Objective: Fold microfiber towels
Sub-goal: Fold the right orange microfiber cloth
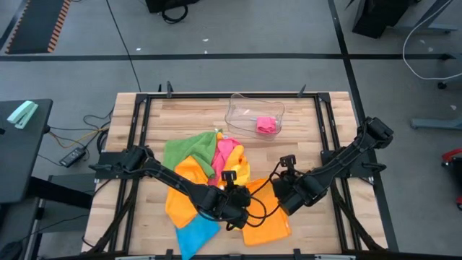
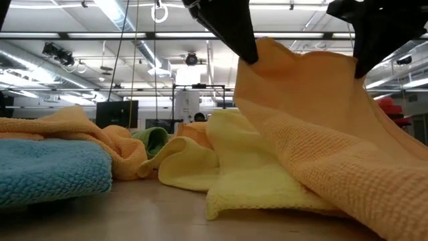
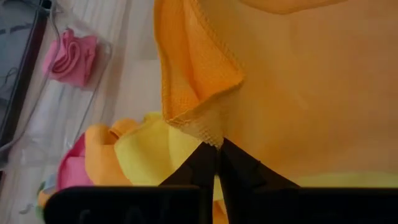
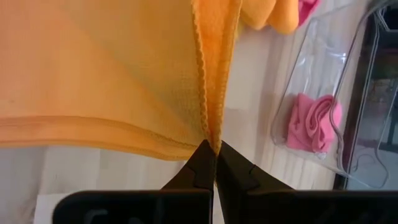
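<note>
Towels (image 1: 206, 180) cover wooden tabletop (image 1: 317, 137); grey floor (image 1: 238, 29) surrounds it.

Wooden table (image 1: 325, 119), heaped towels (image 1: 198, 170) (bright colours), clear tray (image 1: 254, 114)

The orange towel (image 2: 321, 134) is matt cloth with a rough, nubbly weave and a stitched hem. The yellow towel (image 2: 234, 167) has the same looped, fuzzy texture, and the blue towel (image 2: 47, 171) looks coarser and pilled. The table (image 1: 188, 115) is pale wood in glued strips, smooth with a dull sheen. The tray (image 1: 242, 112) is clear, glossy plastic. The fingers (image 4: 202, 165) are matt black plastic, smooth-faced.
</note>
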You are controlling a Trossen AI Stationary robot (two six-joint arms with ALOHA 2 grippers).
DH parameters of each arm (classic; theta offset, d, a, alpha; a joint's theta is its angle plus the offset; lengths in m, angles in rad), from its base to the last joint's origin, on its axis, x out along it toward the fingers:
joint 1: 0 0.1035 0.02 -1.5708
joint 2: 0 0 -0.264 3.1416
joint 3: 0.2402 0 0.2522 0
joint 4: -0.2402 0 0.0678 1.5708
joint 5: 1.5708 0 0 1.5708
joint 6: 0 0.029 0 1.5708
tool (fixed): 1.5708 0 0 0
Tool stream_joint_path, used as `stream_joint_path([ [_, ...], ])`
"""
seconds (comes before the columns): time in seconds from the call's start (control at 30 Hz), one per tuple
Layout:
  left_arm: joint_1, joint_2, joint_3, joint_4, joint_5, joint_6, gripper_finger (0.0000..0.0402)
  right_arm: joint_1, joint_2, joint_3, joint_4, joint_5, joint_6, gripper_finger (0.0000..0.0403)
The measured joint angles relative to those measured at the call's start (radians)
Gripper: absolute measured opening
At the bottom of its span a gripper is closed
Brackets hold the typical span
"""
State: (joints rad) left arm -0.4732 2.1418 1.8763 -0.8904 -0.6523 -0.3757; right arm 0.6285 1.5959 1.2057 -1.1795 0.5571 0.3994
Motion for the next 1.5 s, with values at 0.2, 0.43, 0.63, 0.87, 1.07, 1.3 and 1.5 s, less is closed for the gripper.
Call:
stream_joint_path([
  [0.2, -0.014, 0.0, -0.004, -0.003, 0.001, -0.039, 0.0033, 0.0, 0.0, -0.001, 0.068, 0.007, -0.051, 0.0011],
  [0.43, -0.034, 0.0, -0.155, 0.076, 0.0, -0.118, 0.0029, 0.003, 0.0, -0.093, 0.248, -0.02, -0.109, 0.0011],
  [0.63, -0.045, 0.002, -0.243, 0.168, -0.021, -0.111, 0.0028, 0.002, 0.0, -0.201, 0.394, -0.001, -0.142, 0.0011],
  [0.87, -0.073, 0.002, -0.243, 0.3, 0.04, 0.024, 0.0014, 0.01, 0.0, -0.264, 0.491, -0.051, -0.155, 0.0011],
  [1.07, -0.074, 0.002, -0.262, 0.371, 0.09, -0.011, 0.0039, 0.023, 0.0, -0.301, 0.545, -0.086, -0.157, 0.0011],
  [1.3, -0.075, 0.002, -0.313, 0.508, 0.184, 0.002, 0.0035, 0.065, 0.0, -0.286, 0.507, -0.087, -0.19, 0.0017],
  [1.5, -0.081, 0.011, -0.315, 0.557, 0.209, -0.004, 0.0036, 0.085, 0.0, -0.286, 0.506, -0.123, -0.185, 0.0026],
])
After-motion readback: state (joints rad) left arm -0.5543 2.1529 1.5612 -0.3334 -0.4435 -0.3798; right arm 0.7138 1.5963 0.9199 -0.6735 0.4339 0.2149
